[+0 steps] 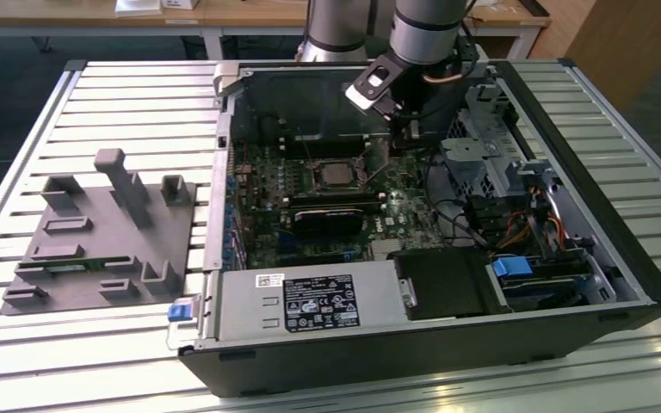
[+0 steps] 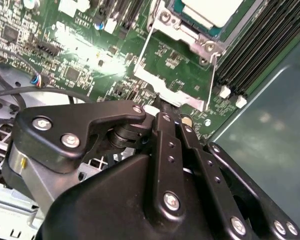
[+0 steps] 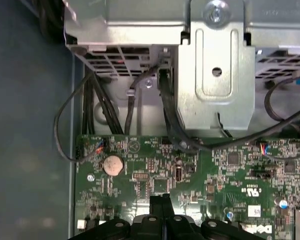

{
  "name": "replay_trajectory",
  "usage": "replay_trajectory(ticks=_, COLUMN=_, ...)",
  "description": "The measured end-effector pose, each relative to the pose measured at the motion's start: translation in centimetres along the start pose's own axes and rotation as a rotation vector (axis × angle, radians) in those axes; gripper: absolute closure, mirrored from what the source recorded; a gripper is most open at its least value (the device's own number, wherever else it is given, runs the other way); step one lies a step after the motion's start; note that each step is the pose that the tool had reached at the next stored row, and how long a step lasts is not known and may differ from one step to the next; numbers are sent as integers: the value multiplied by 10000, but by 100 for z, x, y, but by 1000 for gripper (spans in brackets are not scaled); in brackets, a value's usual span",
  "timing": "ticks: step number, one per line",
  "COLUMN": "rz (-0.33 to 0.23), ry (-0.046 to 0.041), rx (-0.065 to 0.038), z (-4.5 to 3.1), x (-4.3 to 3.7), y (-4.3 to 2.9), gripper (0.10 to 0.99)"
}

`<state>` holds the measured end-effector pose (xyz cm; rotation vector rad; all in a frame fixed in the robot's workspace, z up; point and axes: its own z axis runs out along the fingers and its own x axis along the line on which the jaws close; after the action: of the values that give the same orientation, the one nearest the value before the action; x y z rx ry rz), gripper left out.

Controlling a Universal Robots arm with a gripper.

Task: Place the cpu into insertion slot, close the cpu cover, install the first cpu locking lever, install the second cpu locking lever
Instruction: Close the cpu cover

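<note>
You've got the PC case (image 1: 423, 361) lying open on the slatted bench (image 1: 101, 95), w/ a grey fixture tray (image 1: 78, 249) beside it toward the exterior view's left. The arm (image 1: 423, 26) reaches into the case over the mobo (image 1: 268, 185). The pincer (image 1: 403, 129) sits just beside the insertion slot (image 1: 314, 175), on the exterior view's right of it.

Progress, as I judge it:
- **Step 1:** looks done. In the second wrist view the cpu (image 2: 210, 10) lies flat inside the slot's rim, pale top up, green edge showing.
- **Step 2:** in hand, not finished. The cpu cover (image 2: 165, 89) isn't down over the chip. It's swung away from the slot, w/ bare board visible through its opening. The pincer is narrow, jaws pressed nearly together, tip touching the cover's free edge.
- **Steps 3 and 4:** both levers prob. left to do.

Hard to make out:
- The pincer's own black body blocks much of the second wrist view. You can't tell whether the tip nips the cover's edge or just bears on it.
- Two thin silvery lines (image 2: 211, 80) run from the slot to that edge. Could be cover sides or lever wires, can't say.
- The cpu is cut off at the frame edge, so full seating isn't checkable, and in the exterior view it's too small to tell.
- The first wrist view looks at the drive cage (image 3: 215, 75), cables (image 3: 170, 115) and a coin cell (image 3: 113, 164), which says nothing about the slot.
</note>
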<state>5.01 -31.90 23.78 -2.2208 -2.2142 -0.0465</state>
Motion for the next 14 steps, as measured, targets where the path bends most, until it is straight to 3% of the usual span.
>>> replay_trajectory(ticks=7, rz=0, ry=-1, rx=0, z=-1, x=0, y=-111, gripper=980)
replay_trajectory(ticks=14, rz=0, ry=0, rx=0, z=-3, x=-1, y=-283, gripper=980)
